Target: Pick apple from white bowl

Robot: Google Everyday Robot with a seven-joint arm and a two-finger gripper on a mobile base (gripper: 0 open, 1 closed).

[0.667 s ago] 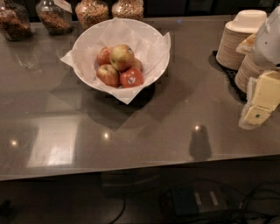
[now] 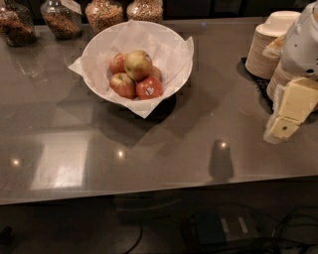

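The white bowl (image 2: 102, 49) lined with crinkled white paper stands on the grey counter at upper centre-left. The apple (image 2: 138, 64), large and yellow-green with a soft red blush, lies on top of the pile in it. Beside it lie a deep-red apple with a white sticker (image 2: 149, 88) and smaller red-and-yellow apples (image 2: 122, 85). My gripper (image 2: 284, 119), with pale yellow pads, hangs at the right edge above the counter, far to the right of the bowl and apart from it.
Stacks of tan paper bowls (image 2: 266, 44) stand on a dark mat at the back right, just behind my arm. Several glass jars of grains (image 2: 104, 12) line the back edge. The counter's front edge (image 2: 159, 191) runs across the lower part, with cables below.
My gripper and arm at the right edge sit slightly further left than before. The bowl and the apples have not moved.
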